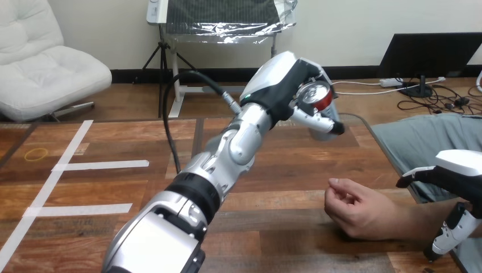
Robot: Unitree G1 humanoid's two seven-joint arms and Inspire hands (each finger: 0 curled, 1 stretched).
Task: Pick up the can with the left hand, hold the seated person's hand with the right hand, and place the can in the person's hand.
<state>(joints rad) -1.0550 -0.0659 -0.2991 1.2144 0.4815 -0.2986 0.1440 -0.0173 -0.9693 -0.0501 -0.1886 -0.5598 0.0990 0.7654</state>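
My left hand (295,85) is raised above the middle of the table, shut on a can (317,95) with a silver top and a red rim that faces me. The person's hand (352,207) rests on the table at the lower right, fingers loosely curled and nothing in it, well below and to the right of the can. My right hand (463,170) is at the right edge over the person's forearm (409,219). Its fingers (418,176) hang relaxed just above the forearm's far side and its thumb (449,233) reaches down across the near side, not closed round it.
The wooden table (273,182) has white tape strips (99,166) and a yellow rubber band (36,153) at the left. My left forearm (227,153) crosses the table's middle. The person's lap shows beyond the right edge.
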